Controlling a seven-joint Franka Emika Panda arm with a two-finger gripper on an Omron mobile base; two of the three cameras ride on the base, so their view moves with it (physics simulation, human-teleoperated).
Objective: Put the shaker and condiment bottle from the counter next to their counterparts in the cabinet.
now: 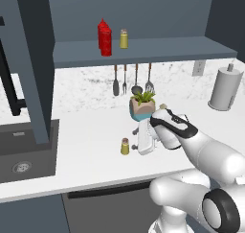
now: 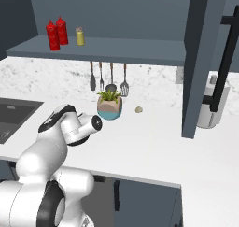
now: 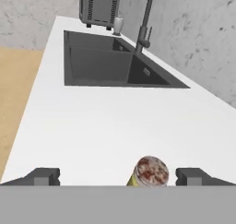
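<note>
Olive-yellow shaker (image 1: 125, 146) with tan cap, upright on counter (image 1: 86, 150) (long axis vertical), just ahead of wide-open empty gripper (image 3: 118, 176)

We note a glossy white arm (image 1: 210, 155) of rounded segments, dark rings at its joints (black trim near the wrist), and two small dark fingertips (image 3: 44, 176).

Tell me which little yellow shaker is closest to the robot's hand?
The shaker down on the white counter, just beyond the open end effector fingers. The other shaker stands up on the shelf by the red bottles.
</note>
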